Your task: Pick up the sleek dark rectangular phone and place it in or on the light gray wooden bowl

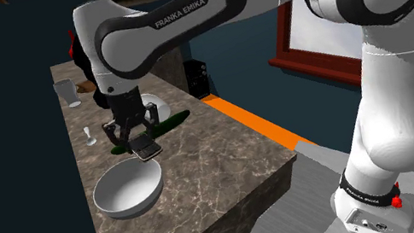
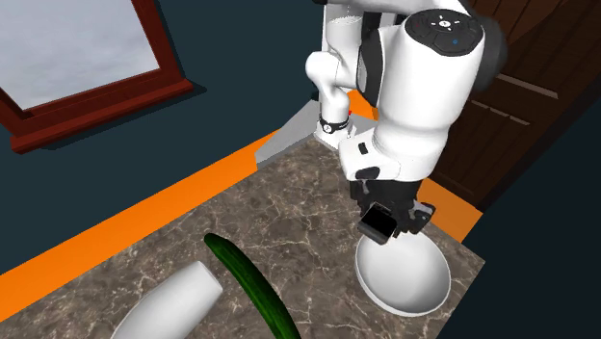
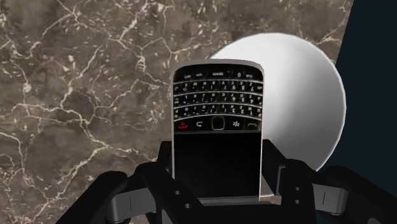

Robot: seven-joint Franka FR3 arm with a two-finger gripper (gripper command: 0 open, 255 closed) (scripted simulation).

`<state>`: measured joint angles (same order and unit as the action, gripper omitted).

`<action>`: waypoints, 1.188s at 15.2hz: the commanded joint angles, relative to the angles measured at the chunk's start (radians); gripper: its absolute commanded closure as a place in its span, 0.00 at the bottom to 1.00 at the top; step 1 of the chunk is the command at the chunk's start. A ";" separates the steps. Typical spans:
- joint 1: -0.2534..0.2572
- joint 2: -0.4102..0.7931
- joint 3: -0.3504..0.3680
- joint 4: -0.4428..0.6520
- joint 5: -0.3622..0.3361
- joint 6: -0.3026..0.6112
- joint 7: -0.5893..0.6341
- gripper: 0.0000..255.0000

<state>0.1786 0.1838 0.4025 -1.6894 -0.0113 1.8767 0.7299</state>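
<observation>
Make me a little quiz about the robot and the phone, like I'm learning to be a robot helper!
1. True or false: the gripper is shut on the phone.
2. Where is the phone compared with the bowl? A: lying inside it. B: held in the air, close by its rim. C: hidden underneath it.
3. Fill the gap: the long cucumber lying on the counter is coloured ____.

Key: 1 true; 2 B; 3 green.
</observation>
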 commanded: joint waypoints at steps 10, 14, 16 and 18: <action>0.098 0.202 0.016 0.191 -0.088 0.000 0.118 1.00; 0.096 0.210 0.014 0.148 -0.092 0.050 0.119 1.00; 0.096 0.215 0.012 0.129 -0.094 0.074 0.120 1.00; 0.096 0.222 0.011 0.110 -0.097 0.098 0.121 1.00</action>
<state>0.2758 0.4049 0.4142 -1.5684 -0.1082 1.9632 0.8521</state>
